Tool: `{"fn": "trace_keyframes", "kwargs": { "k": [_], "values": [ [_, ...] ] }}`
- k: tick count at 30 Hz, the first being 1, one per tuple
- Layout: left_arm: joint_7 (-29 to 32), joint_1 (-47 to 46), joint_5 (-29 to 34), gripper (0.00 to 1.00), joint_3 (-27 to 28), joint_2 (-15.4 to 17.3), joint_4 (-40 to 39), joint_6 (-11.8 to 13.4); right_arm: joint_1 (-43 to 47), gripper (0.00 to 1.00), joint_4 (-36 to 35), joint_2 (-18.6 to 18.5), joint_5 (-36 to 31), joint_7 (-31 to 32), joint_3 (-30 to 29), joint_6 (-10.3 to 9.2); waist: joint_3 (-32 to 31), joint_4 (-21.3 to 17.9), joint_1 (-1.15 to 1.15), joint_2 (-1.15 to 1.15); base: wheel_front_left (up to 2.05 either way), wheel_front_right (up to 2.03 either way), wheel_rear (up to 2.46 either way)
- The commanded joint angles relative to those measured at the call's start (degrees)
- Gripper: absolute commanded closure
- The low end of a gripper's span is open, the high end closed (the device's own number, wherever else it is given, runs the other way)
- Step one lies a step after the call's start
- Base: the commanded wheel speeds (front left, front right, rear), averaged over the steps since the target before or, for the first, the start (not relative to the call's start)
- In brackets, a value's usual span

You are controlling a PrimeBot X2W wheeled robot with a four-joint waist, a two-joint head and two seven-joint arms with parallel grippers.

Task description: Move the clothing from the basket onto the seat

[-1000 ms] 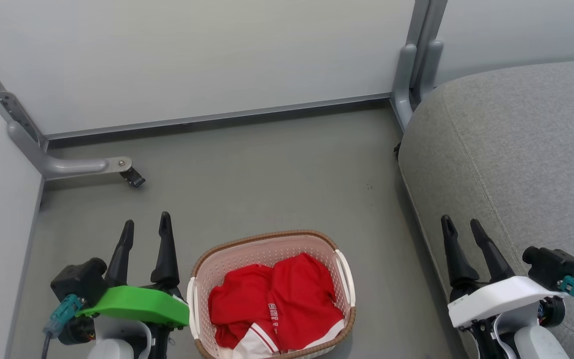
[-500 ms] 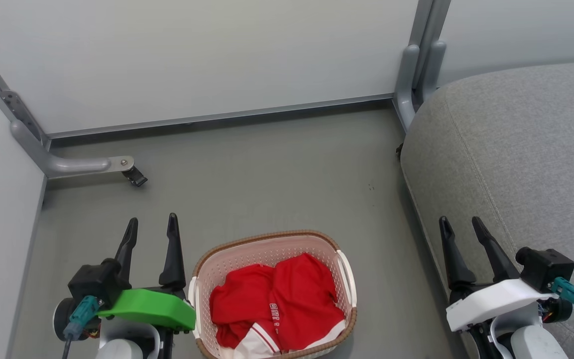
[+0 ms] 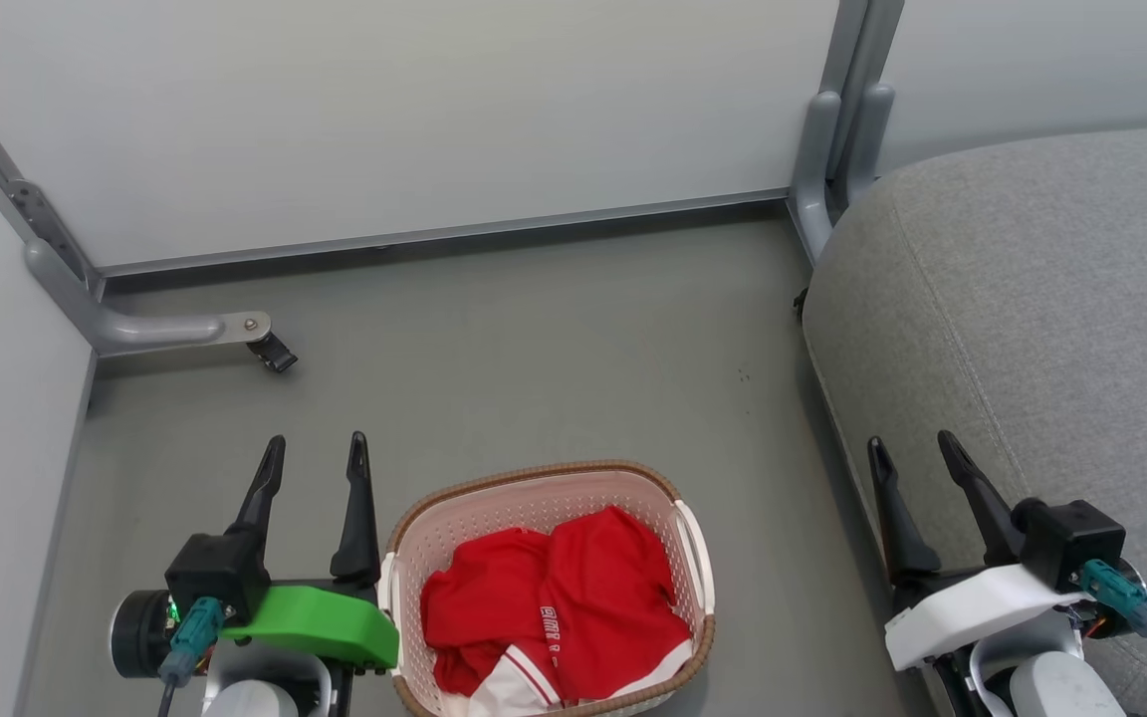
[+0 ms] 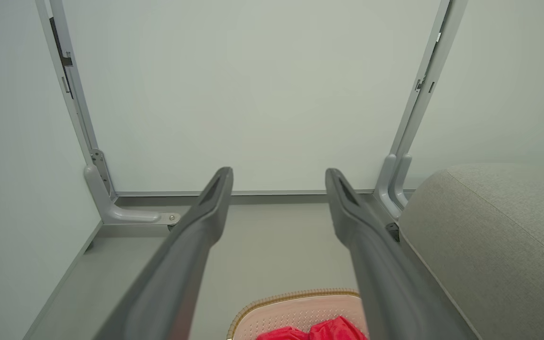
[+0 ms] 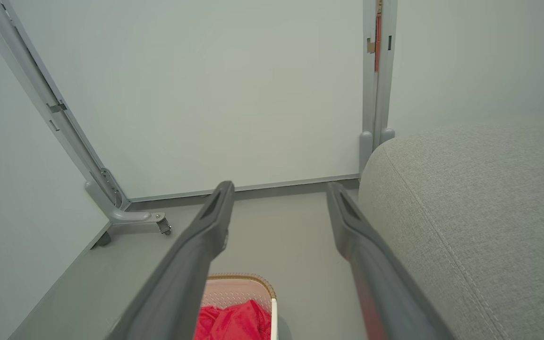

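The red clothing [image 3: 549,602] with white trim and lettering lies bunched in the cream basket [image 3: 524,493], which stands on the floor at the bottom centre of the head view. The grey seat [image 3: 1032,299] fills the right side. My left gripper [image 3: 320,453] hovers open just left of the basket, holding nothing. My right gripper [image 3: 912,448] is open too, at the seat's front edge, right of the basket. In the left wrist view the basket rim [image 4: 295,296] and clothing [image 4: 314,330] peek in between the fingers; in the right wrist view the clothing [image 5: 234,323] and seat [image 5: 480,212] show.
Pale partition panels close off the back and left. A grey panel foot with a black caster [image 3: 270,352] sits on the floor at left, and a grey post [image 3: 832,129] stands beside the seat. Grey floor [image 3: 534,349] stretches beyond the basket.
Both arms have turned slightly at the wrist; the left gripper has shifted a little right toward the basket, and the right gripper a little left. Basket and clothing have not moved.
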Motion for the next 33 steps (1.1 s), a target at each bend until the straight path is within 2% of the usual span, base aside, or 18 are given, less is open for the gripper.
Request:
{"fn": "trace_keyframes", "kwargs": {
  "k": [1, 17, 23, 33],
  "values": [
    [-0.5, -1.2, 1.4, 0.00, -0.1, 0.3, -0.1, -0.1, 0.1, 0.00, -0.1, -0.3, -1.4, -0.5, 0.1, 0.02, 0.0, 0.0, 0.00, 0.00, 0.00, 0.00, 0.00],
    [-2.3, -1.2, 6.7, 0.00, -0.4, 0.1, 1.1, -0.6, 0.0, 0.00, 1.0, -0.4, -7.8, -2.1, 0.6, 0.01, 0.4, 0.1, 0.00, 0.00, 0.00, 0.00, 0.00],
    [-2.7, -1.1, 6.8, 0.00, -0.1, 0.0, 2.0, -1.0, -0.2, 0.00, 1.7, -0.4, -9.5, -2.7, 0.7, 0.01, 0.5, 0.3, 0.00, 0.00, 0.00, 0.00, 0.00],
    [-2.6, -1.3, 4.4, 0.00, 0.1, -0.1, 3.2, -1.3, -0.4, 0.00, 2.7, -0.4, -8.3, -2.7, 0.7, 0.01, 0.5, 0.1, 0.00, 0.00, 0.00, 0.00, 0.00]
  ]
}}
